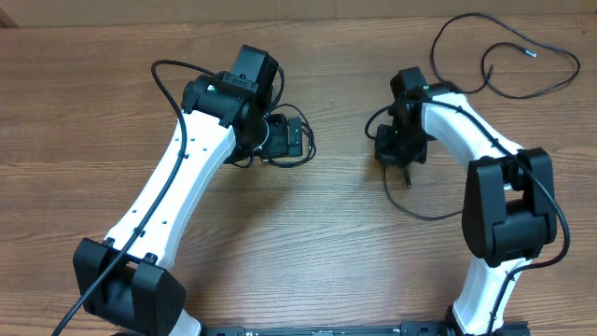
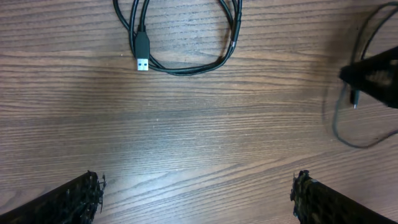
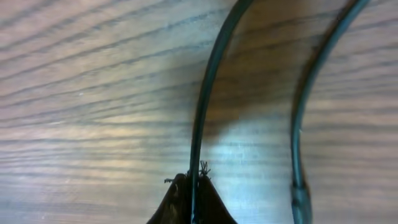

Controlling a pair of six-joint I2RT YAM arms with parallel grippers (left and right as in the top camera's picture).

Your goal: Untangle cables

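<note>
Clamped tight on a thin black round cable (image 3: pixel 208 93) with the right gripper (image 3: pixel 193 186), close over the brown wood-grain table (image 2: pixel 186 124) (second strand running alongside). Spread wide, holding nothing, at the left gripper (image 2: pixel 198 186) — looped ahead of it, flat on the wood, a black USB cable with silver plug (image 2: pixel 142 50).

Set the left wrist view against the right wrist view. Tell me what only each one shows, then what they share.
Only the left wrist view shows a USB plug on a looped black cable, and the left hand, open over bare wood.

Only the right wrist view shows, up close, the right hand pinched shut on a thin cable, with a second strand running beside it.

Both show the wooden table. The right hand also appears in the left wrist view, as a dark shape at the right edge with a thin cable beneath it.
</note>
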